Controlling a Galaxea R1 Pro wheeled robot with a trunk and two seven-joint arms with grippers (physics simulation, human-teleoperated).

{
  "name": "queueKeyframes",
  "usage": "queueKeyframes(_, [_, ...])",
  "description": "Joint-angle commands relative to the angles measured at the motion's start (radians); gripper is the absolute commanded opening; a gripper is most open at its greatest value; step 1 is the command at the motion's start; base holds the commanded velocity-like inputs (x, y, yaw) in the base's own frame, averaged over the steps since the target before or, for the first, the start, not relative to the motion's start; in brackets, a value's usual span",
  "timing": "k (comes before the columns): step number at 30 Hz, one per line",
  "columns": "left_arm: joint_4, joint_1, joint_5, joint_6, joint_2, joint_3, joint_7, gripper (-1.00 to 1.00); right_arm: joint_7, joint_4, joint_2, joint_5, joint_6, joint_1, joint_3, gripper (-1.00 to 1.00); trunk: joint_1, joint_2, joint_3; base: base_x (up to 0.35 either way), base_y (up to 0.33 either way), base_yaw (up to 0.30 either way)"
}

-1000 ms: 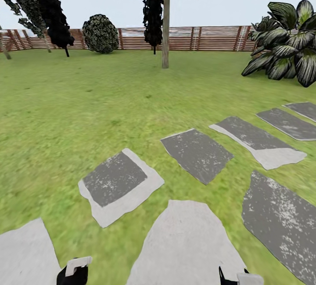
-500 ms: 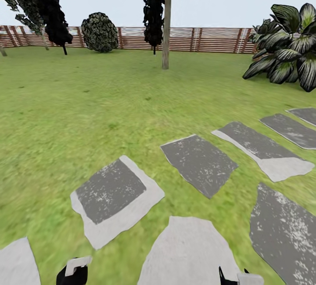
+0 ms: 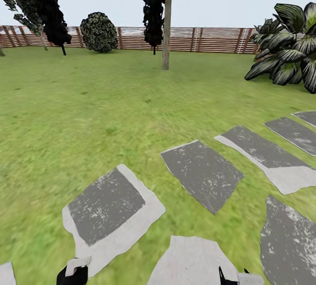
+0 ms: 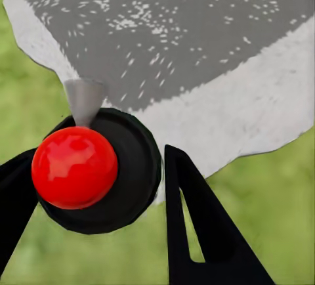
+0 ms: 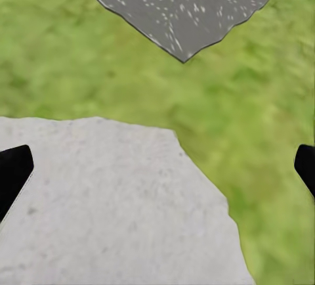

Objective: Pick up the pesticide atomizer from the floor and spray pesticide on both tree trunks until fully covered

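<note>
At frame bottom, both end effectors (image 3: 73, 271) cropped.

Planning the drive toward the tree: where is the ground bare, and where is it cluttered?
The lawn lies bare from the stepping stones to the tree trunk and across to the fence. It is crowded at right, with stones and a broad-leaved plant, and along the fence near the round shrub.
</note>
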Motion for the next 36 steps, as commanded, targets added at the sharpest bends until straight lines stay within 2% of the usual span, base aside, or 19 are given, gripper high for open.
queueKeyframes(1, [0.001, -0.001, 0.005, -0.003, 0.0, -0.002, 0.001, -1.0, 0.0, 0.001, 0.0, 0.001, -0.003, -0.001, -0.003, 1.0, 0.0, 0.0, -0.001, 0.34, 0.0, 0.0])
queueKeyframes(36, [0.0, 0.0, 0.005, -0.003, 0.0, -0.002, 0.001, -1.0, 0.0, 0.001, 0.0, 0.001, -0.003, -0.001, -0.003, 1.0, 0.0, 0.0, -0.001, 0.34, 0.0, 0.0])
